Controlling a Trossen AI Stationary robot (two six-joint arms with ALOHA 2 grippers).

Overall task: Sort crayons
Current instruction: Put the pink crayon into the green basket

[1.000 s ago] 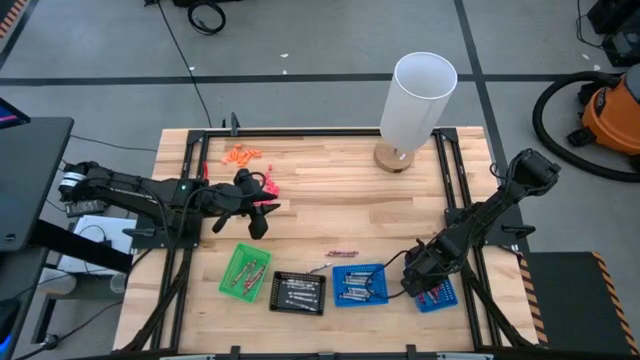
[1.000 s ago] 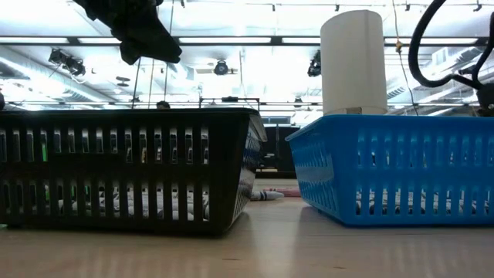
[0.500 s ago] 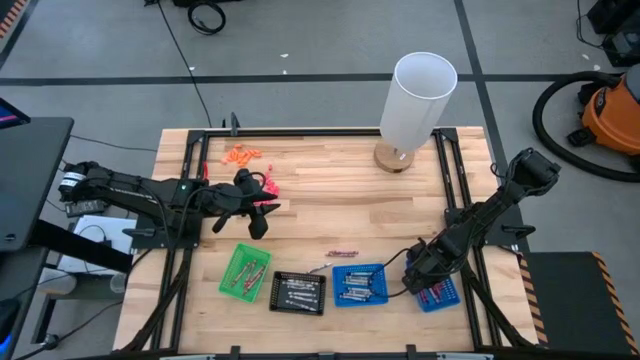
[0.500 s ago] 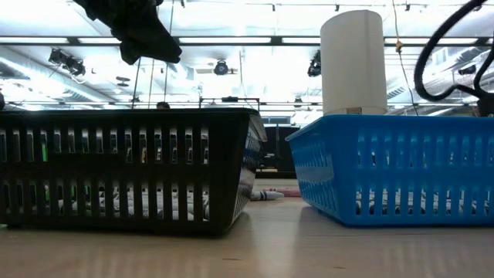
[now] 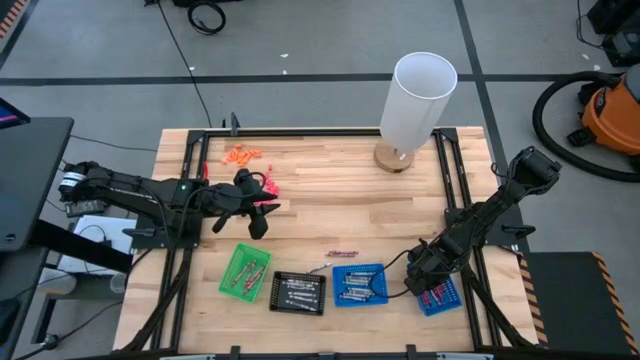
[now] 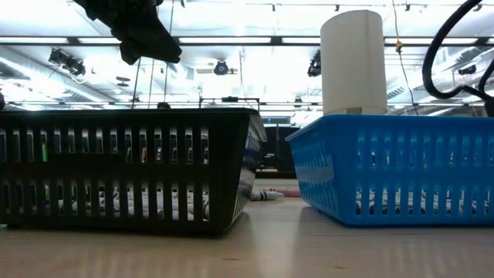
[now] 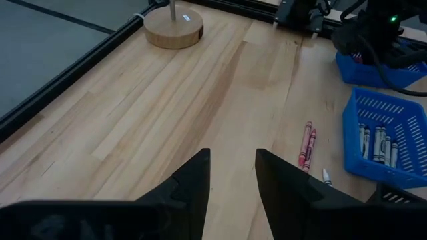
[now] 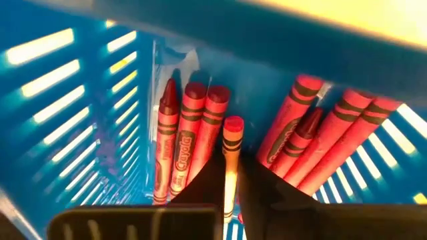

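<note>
The right gripper reaches down into the small blue tray near the table's front right corner, its fingers clenched on one red crayon, while the left gripper hangs with fingers apart by the left edge. Four trays line the front edge: green, black and two blue. Only the right wrist view shows about eight more red crayons inside; the left wrist view shows two lying loose on the table.
</note>
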